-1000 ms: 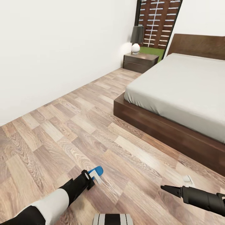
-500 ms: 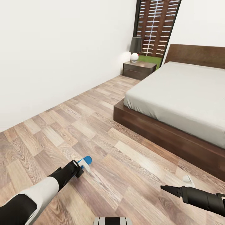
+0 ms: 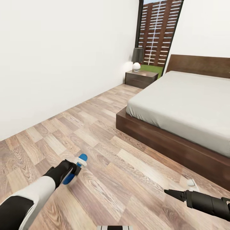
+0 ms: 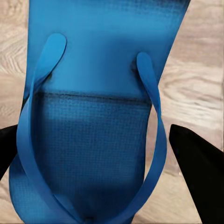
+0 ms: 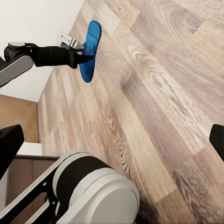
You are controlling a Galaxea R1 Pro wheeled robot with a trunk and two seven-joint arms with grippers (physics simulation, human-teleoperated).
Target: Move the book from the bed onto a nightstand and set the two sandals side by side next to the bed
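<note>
Sandal [image 3: 74, 168] clamped edgewise in left claw [image 3: 76, 166], held above floor [image 3: 105, 134], well short of bed [image 3: 179, 105] (right claw [image 3: 169, 192] wide open, empty). Risk: thin sole slipping, dropping crooked.

Bed [image 3: 188, 105] is cut off at the head view's right edge. Sandal [image 4: 95, 116] runs past the left wrist view's edges, heel and toe unseen. Right gripper [image 3: 172, 193]: fingers are wide apart.
</note>
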